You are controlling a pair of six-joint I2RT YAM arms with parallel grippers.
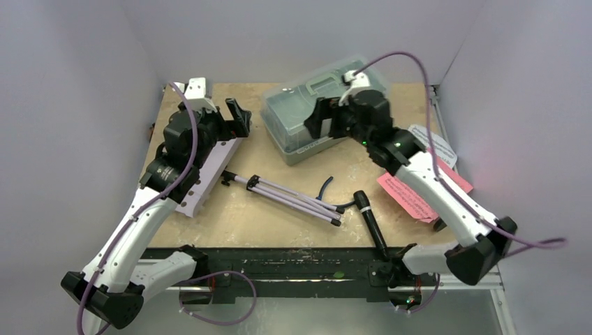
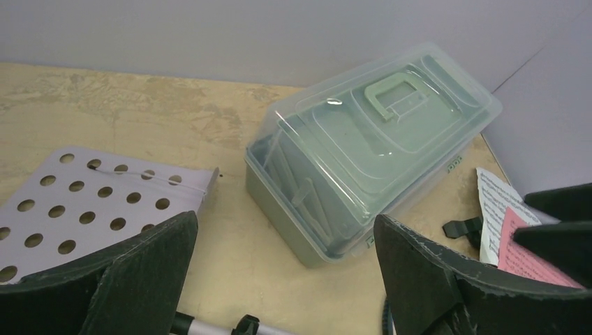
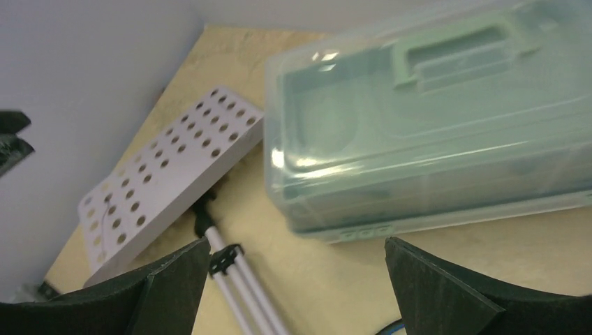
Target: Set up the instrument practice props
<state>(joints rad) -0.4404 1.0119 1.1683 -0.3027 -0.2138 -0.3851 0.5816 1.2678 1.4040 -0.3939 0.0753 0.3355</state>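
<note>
The pale lilac music stand lies flat on the table. Its perforated plate (image 1: 207, 169) (image 2: 105, 202) (image 3: 167, 174) is at the left, partly under my left arm, and its folded tripod legs (image 1: 290, 197) (image 3: 237, 286) point right. A black microphone (image 1: 370, 223) lies near the front edge. The pink sheet (image 1: 408, 195) (image 2: 523, 248) and white sheet (image 1: 436, 142) (image 2: 492, 202) lie at the right, partly under my right arm. My left gripper (image 1: 239, 117) (image 2: 286, 220) hovers open and empty above the plate's far end. My right gripper (image 1: 315, 120) (image 3: 297, 243) hangs open and empty over the toolbox's front.
A translucent green lidded toolbox (image 1: 314, 115) (image 2: 370, 153) (image 3: 433, 118) stands shut at the back centre, beneath my right gripper. A dark blue cable lies by the tripod legs. White walls close in the table at the left, back and right.
</note>
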